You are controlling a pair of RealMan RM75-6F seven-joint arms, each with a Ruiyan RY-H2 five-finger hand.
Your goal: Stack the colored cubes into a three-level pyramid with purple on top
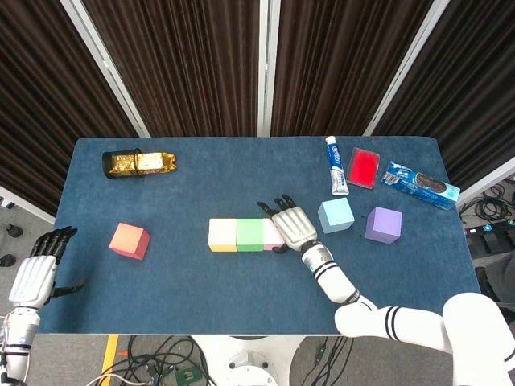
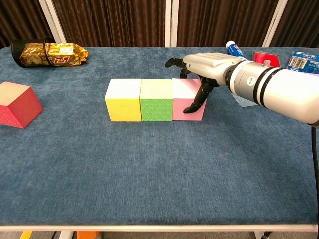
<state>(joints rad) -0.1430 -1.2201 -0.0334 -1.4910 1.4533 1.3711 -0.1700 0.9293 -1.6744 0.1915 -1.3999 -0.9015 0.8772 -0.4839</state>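
Yellow cube [image 1: 222, 234] [image 2: 123, 99], green cube [image 1: 250, 234] [image 2: 156, 100] and pink cube [image 1: 271, 236] [image 2: 181, 110] stand in a row at the table's middle, sides touching. My right hand [image 1: 291, 225] [image 2: 204, 67] lies over the pink cube, thumb down its right front and fingers stretched out past it, pushing it with the thumb. A red cube [image 1: 129, 240] [image 2: 17, 104] sits far left. The light blue cube [image 1: 335, 215] and purple cube [image 1: 384, 224] sit to the right of the hand. My left hand [image 1: 39, 269] hangs off the table's left edge, fingers apart and holding nothing.
A gold snack bag in a black holder [image 1: 138, 162] [image 2: 47, 52] lies at the back left. Toothpaste [image 1: 336, 165], a red box [image 1: 363, 167] and a blue biscuit pack [image 1: 421, 185] lie at the back right.
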